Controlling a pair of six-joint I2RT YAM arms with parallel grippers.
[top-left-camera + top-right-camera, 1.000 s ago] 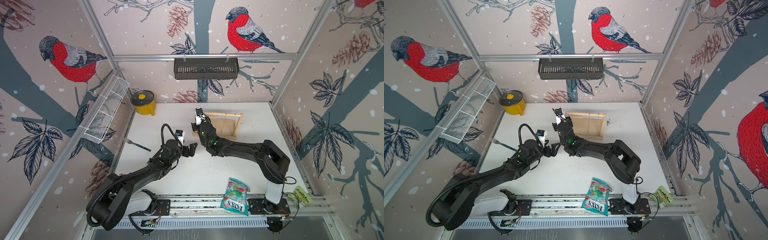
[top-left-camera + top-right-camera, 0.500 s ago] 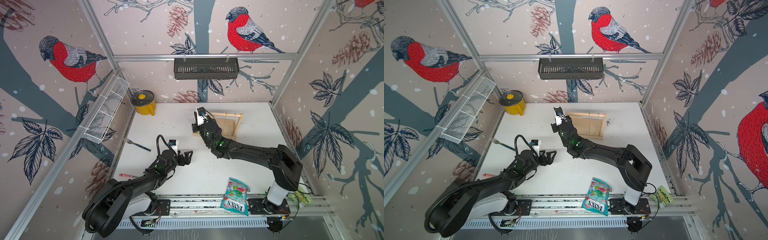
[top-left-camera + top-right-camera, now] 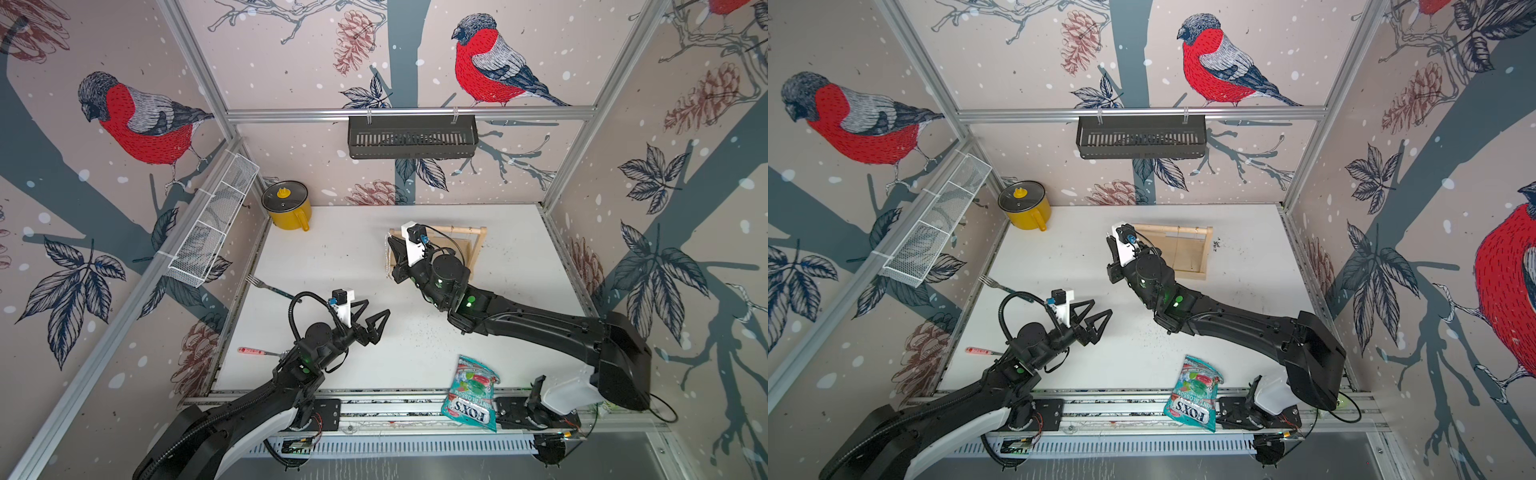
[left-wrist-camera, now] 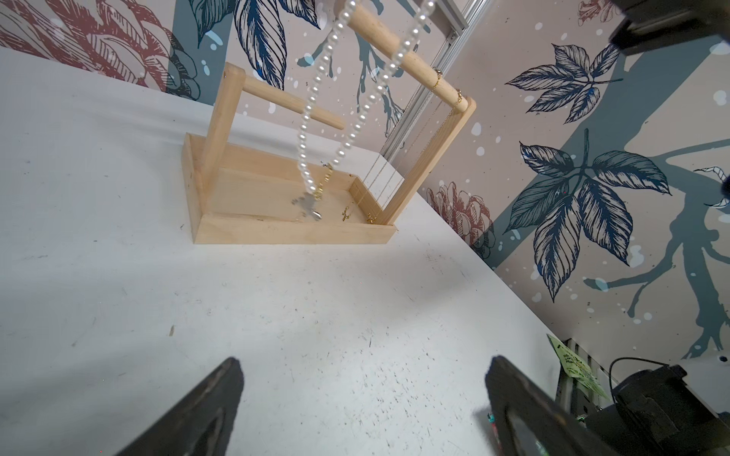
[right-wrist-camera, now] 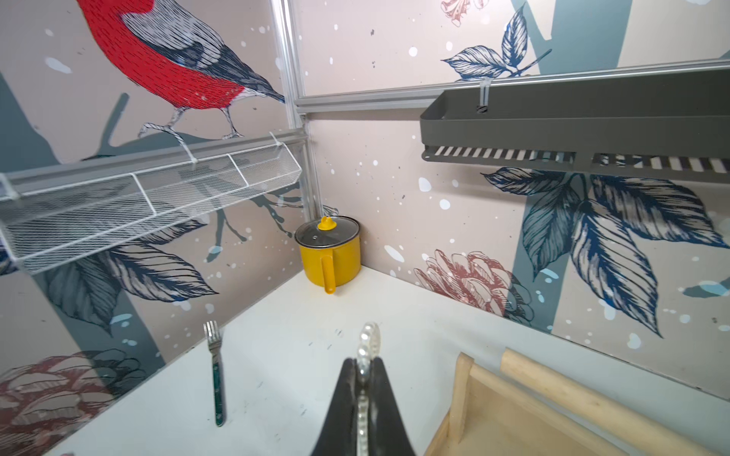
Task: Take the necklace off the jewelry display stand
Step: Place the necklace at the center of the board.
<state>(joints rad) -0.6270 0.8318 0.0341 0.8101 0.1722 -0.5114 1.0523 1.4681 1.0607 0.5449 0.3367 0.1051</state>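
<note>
Two tools: right tool clenched on the pearl necklace, raised at the free end of the top bar of the jewelry display stand; pearls hang in a loop, one strand crossing the bar, pendant end low over the tray; cannot tell if the loop is clear of the bar; left tool released, jaws wide, empty, over the desk, well apart from the stand; thin gold chains hang further along the bar.

— Lighting status?
— Bright, even, from overhead. Soft shadows lie on the white table.
— Focus?
— Top views sharp. Wrist views bow at the edges; the pendant of the pearl necklace is smeared, pearls nearest the right wrist lens blurred.
</note>
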